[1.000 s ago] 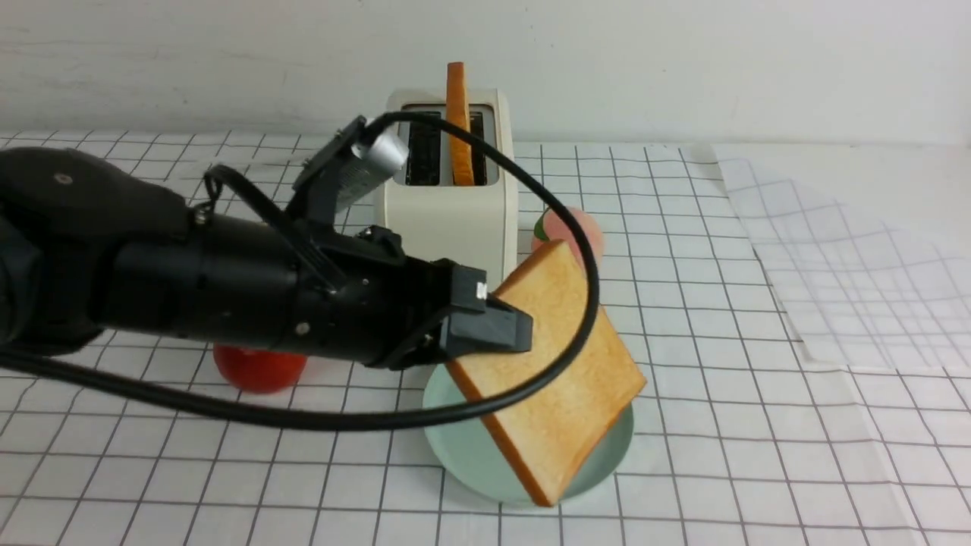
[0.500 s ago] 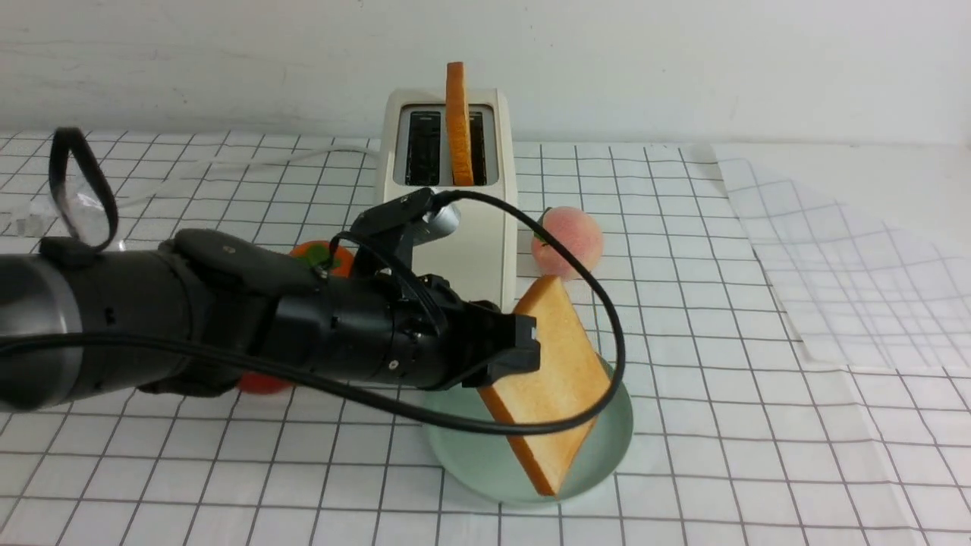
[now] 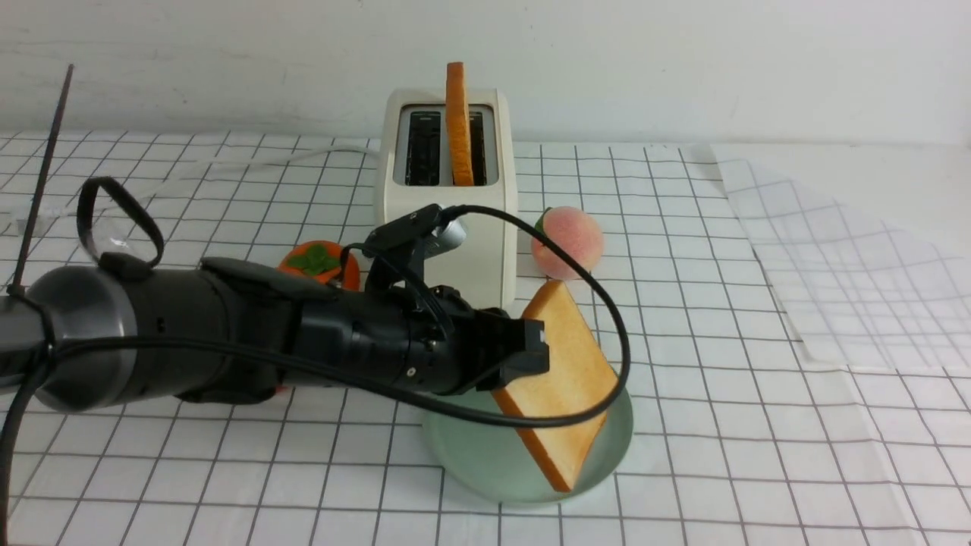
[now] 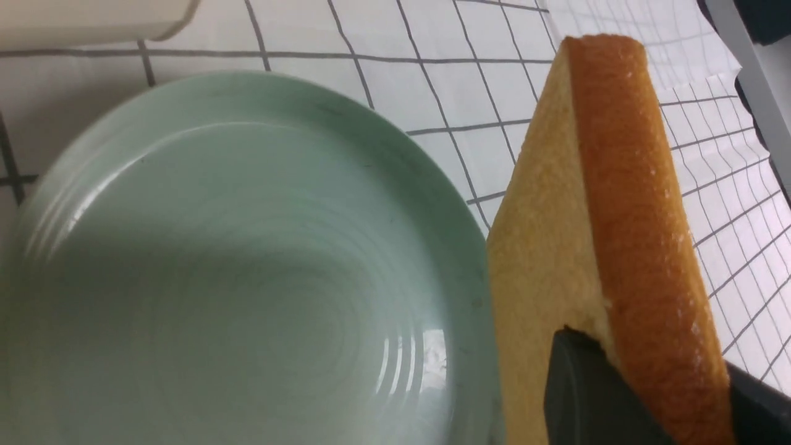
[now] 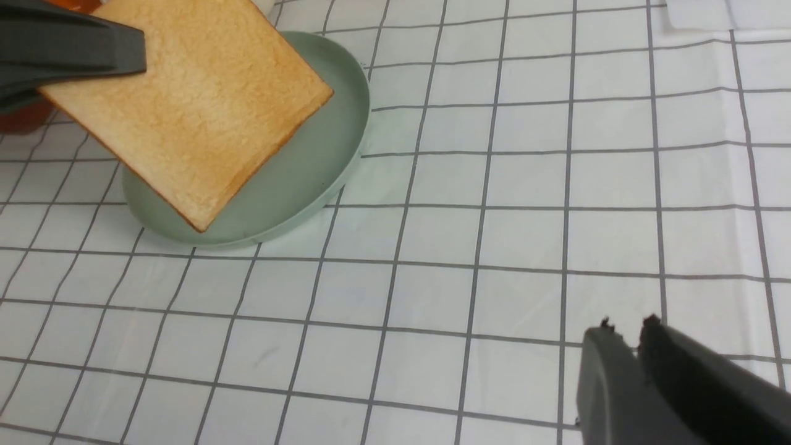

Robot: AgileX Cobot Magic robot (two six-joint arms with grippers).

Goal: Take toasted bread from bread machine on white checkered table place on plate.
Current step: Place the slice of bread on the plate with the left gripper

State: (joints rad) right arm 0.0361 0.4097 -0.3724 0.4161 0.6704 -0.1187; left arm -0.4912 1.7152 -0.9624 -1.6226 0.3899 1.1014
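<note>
The left gripper (image 3: 535, 350) clamps 1 toast slice (image 3: 565, 379) tilted over the plate (image 3: 470, 455), not yet released, while the other slice (image 3: 457, 121) stands in the toaster (image 3: 402, 220); the right gripper (image 5: 624, 324) is nearly closed, empty.

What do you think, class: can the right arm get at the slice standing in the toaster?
Probably yes: that slice sticks up from the toaster with nothing above it, and the left claw is lower down, over the plate.
</note>
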